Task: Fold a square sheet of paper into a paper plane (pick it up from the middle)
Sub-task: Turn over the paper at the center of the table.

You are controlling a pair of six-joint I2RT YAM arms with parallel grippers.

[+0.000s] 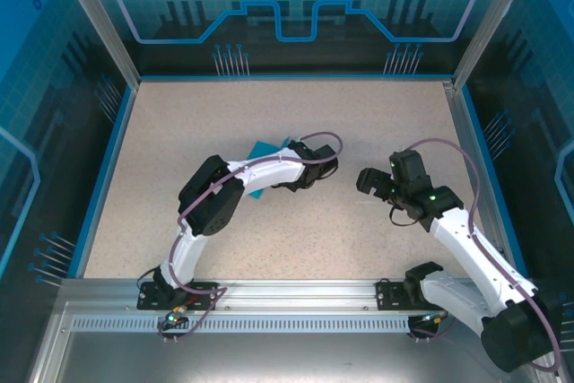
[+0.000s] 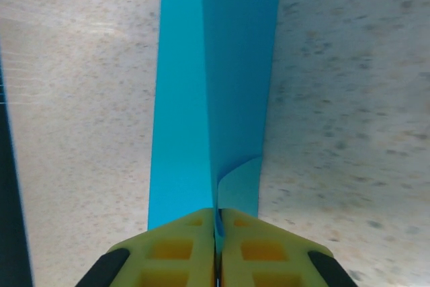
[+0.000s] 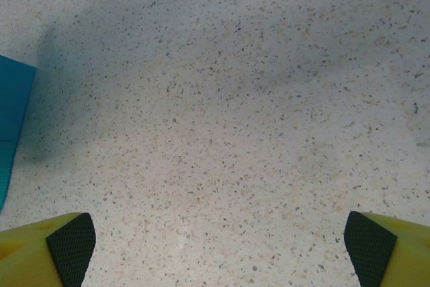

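Left wrist view: the left jaws are seen pressed fully together, the two yellow fingers point(image 2: 178, 250) meeting along a thin seam, and the square sheet of paper point(image 2: 185, 112) is pinched in that seam. From the pinch the teal sheet is carried straight ahead of the jaws, bent along a crease in line with the seam. One panel is spread to the left of the crease, low over the speckled worktop point(image 2: 349, 132), though whether it touches cannot be told. The other panel is raised as an upright flap just right of the crease, and a small curl of paper is seen right at the fingertips. In the top external view the sheet is partly covered by the left arm point(image 1: 215, 199), with teal showing on both sides of the forearm. The right jaws are held wide apart, with a yellow, black-padded finger point(image 3: 40, 250) at each lower corner of the right wrist view. Nothing is gripped between them, and speckled worktop lies ahead. An edge of the sheet is caught well out to the left of those jaws, apart from them.
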